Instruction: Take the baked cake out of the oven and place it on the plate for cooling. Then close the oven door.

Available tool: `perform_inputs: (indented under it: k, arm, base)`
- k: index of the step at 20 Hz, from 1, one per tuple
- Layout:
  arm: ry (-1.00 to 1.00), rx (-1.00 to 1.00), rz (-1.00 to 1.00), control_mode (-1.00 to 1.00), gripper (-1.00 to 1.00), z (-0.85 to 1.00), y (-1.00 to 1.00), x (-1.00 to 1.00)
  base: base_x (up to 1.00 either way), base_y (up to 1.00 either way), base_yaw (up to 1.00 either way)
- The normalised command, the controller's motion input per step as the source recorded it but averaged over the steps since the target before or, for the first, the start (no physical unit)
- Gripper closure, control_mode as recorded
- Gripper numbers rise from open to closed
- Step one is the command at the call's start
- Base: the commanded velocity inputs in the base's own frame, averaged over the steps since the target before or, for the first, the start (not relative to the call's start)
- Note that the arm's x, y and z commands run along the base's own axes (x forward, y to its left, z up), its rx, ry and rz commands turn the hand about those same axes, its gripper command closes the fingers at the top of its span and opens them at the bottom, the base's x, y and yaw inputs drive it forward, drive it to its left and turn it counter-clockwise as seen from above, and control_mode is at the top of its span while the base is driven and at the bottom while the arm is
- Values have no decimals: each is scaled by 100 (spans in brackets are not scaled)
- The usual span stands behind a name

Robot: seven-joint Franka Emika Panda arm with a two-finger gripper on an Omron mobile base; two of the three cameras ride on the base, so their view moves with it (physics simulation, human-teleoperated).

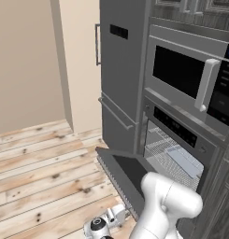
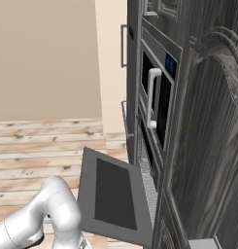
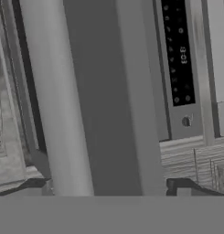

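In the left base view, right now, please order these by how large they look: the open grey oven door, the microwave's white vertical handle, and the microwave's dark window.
1. The open grey steel oven door, largest, though it is nearest the camera.
2. The microwave's dark rectangular window.
3. The microwave's white vertical handle, smallest.

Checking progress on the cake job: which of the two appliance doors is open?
The oven door, the lower one, hangs folded down; the microwave above it is shut.
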Motion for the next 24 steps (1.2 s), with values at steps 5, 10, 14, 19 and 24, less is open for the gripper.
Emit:
perform_inputs:
  k: [5, 10, 14, 19, 24]
  arm:
    - [-29, -44, -35, -100, -100, 0, -1, 92]
    - [-23, -39, -32, -100, -100, 0, -24, 96]
    - [-19, -34, -27, -100, -100, 0, -48, 100]
    - [-15, -27, -22, -100, -100, 0, -62, 100]
    - [-7, -14, -13, -100, -100, -1, -83, 100]
  base:
    - [0, 0, 0]
    - [0, 0, 0]
    - [0, 0, 0]
    - [0, 0, 0]
    - [0, 0, 0]
